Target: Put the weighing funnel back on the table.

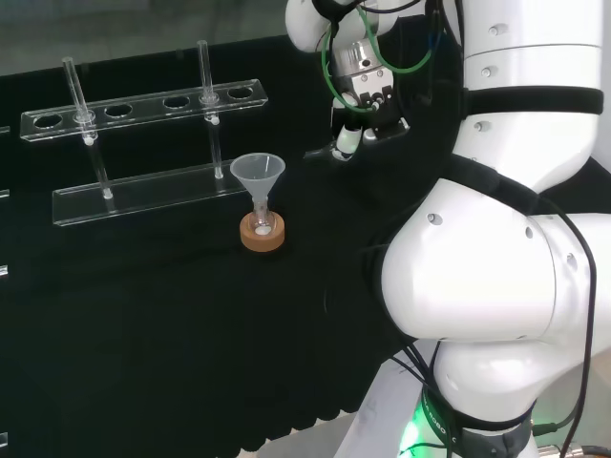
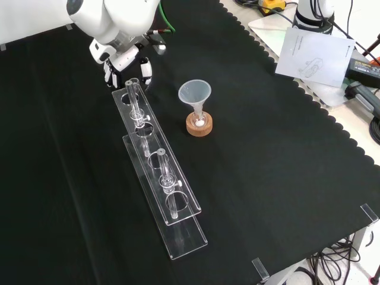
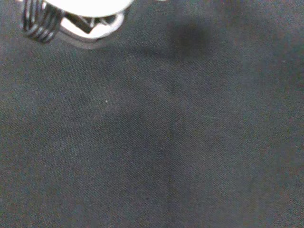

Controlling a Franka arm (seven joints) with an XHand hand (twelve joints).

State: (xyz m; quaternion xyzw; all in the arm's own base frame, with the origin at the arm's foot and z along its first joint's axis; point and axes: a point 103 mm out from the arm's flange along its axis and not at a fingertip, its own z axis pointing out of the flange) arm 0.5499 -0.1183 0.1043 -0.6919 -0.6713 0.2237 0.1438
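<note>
My hand [image 2: 126, 59] hangs low over the black cloth just beyond the far end of the clear test tube rack [image 2: 155, 172] in the front view. In the head view the hand [image 1: 366, 113] is up and to the right of the funnel [image 1: 258, 174], apart from it. I cannot make out a weighing funnel in or near the hand. The wrist view looks down on bare black cloth [image 3: 171, 142], with a blurred white part of the hand [image 3: 88, 12] at its edge.
The big funnel [image 2: 195, 95] stands mouth up in a small flask on a cork ring [image 2: 199, 125], to the right of the rack in the front view. Two tubes stand in the rack. Papers and cables [image 2: 314, 53] lie off the cloth at the front view's top right.
</note>
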